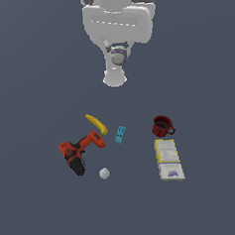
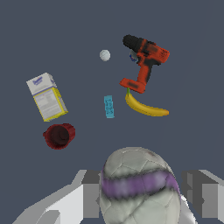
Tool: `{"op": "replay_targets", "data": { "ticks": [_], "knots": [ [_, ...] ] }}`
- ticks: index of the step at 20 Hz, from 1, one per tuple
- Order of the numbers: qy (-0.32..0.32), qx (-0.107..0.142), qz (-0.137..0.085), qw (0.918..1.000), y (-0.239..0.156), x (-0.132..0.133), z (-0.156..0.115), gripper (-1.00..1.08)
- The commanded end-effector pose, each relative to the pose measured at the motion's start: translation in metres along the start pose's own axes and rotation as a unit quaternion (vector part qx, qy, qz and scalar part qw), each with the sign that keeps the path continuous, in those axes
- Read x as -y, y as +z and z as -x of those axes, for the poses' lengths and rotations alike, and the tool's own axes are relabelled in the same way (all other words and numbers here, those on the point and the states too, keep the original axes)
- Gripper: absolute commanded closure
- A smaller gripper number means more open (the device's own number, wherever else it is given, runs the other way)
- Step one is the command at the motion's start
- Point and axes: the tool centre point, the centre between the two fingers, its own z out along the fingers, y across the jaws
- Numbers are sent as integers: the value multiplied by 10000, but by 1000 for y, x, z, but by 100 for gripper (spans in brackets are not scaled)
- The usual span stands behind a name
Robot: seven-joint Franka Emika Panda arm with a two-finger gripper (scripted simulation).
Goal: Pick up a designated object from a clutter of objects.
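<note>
High above the floor, my gripper (image 1: pixel 118 57) is shut on the designated object (image 1: pixel 118 57), a small whitish-grey ball with a purple band. In the wrist view that ball (image 2: pixel 138 186) fills the space between my grey fingers (image 2: pixel 205 194). The rest of the clutter of objects lies far below: a yellow banana (image 1: pixel 96 124), an orange-black drill (image 1: pixel 79 150), a teal small block (image 1: pixel 120 134), a red mug (image 1: pixel 162 126), a yellow-white box (image 1: pixel 168 158) and a white lump (image 1: pixel 104 173).
The dark grey floor (image 1: pixel 36 204) stretches around the clutter in every direction. The arm's white body (image 1: pixel 117 17) stands at the back of the exterior view, behind the lifted ball.
</note>
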Motion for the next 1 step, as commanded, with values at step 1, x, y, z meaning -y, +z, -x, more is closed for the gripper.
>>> {"op": "replay_targets", "data": {
  "ticks": [1],
  "knots": [
    [-1, -5, -3, 10000, -2, 0, -2, 108]
  ]
}}
